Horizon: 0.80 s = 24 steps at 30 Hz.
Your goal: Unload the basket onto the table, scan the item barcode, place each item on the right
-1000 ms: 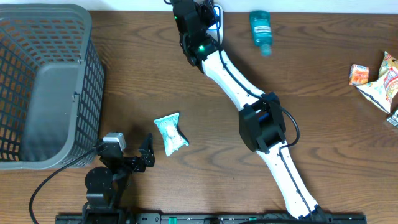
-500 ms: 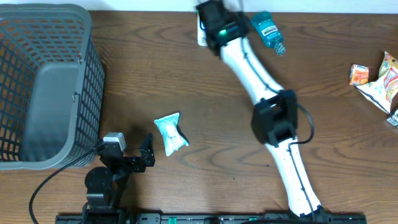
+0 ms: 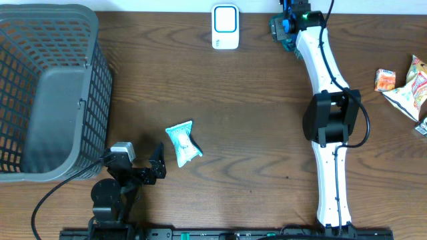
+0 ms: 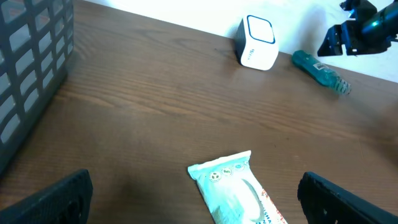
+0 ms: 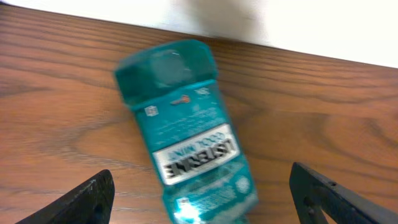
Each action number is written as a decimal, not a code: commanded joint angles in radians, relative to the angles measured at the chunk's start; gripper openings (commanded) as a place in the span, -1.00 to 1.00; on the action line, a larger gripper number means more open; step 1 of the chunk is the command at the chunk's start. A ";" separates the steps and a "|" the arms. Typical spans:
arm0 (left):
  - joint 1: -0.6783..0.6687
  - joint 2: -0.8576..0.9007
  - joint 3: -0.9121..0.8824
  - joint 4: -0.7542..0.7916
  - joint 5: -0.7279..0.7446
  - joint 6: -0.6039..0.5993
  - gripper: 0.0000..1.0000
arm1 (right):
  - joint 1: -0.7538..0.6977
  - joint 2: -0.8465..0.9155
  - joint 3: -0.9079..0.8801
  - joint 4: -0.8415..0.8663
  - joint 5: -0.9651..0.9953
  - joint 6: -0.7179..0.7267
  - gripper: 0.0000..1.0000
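At the far edge of the surface (image 3: 200,87), the mouthwash bottle (image 5: 186,143) lies on its side, label up, just to the right of the white scanner (image 3: 225,27) and apart from it.

Right tool (image 5: 200,179): positioned directly over the bottle, fingers spread wide on either side of it. No contact is visible and nothing is gripped.

Left tool (image 4: 194,180): at the near edge, fingers also spread wide and empty. The wipes packet (image 3: 183,143) lies flat just ahead of it.

Task status, judged from this arrangement:
- No item is presented to the scanner face, so no scan is in progress.
- Whether the bottle's barcode has been read cannot be determined.
- For any unscanned item, the outstanding steps are to close on it, lift it, turn the barcode toward the scanner and hold until read.
- The wipes packet and the snack packs (image 3: 403,87) at the right edge lie well away from the scanner.
- The basket (image 3: 100,87) stands at the left.
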 commanded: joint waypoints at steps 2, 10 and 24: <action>-0.004 -0.006 -0.019 -0.018 0.005 0.002 0.95 | -0.029 0.026 0.016 0.018 -0.169 0.002 0.72; -0.004 -0.006 -0.019 -0.018 0.005 0.002 0.95 | -0.039 0.088 0.016 0.108 -0.143 0.000 0.78; -0.004 -0.005 -0.019 -0.018 0.005 0.002 0.95 | -0.076 0.201 0.016 0.077 -0.120 0.026 0.63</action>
